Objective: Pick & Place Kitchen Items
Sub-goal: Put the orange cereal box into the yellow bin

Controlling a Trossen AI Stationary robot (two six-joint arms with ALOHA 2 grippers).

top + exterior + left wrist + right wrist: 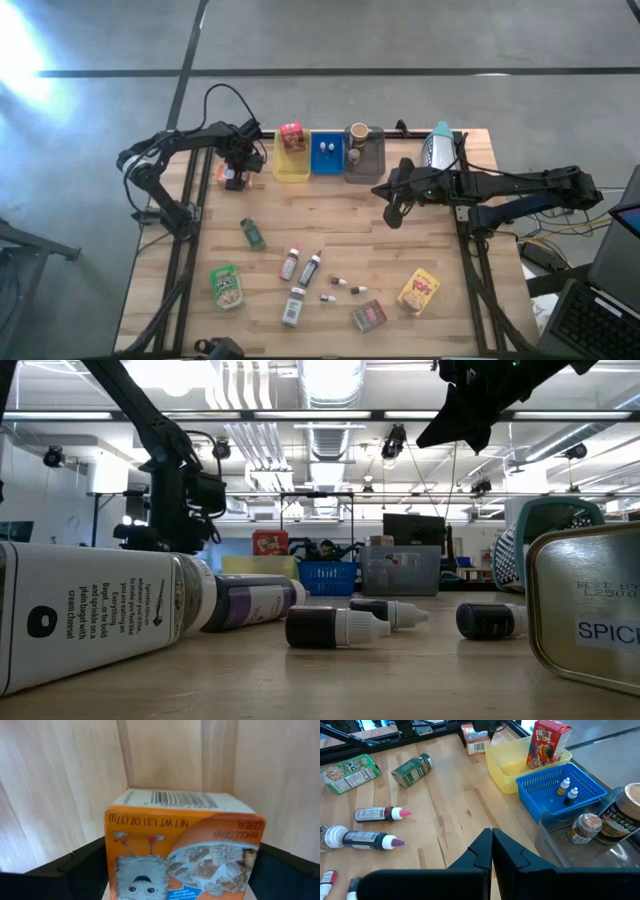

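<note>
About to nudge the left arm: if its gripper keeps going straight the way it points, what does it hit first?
The orange cereal box, lying directly between the open left gripper's fingers, then the table beneath it.

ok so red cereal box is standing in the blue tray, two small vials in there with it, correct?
Not quite. The red cereal box stands in the yellow tray, not the blue one. The two small vials are alone in the blue tray. The right wrist view shows it, and the high view agrees.
</note>
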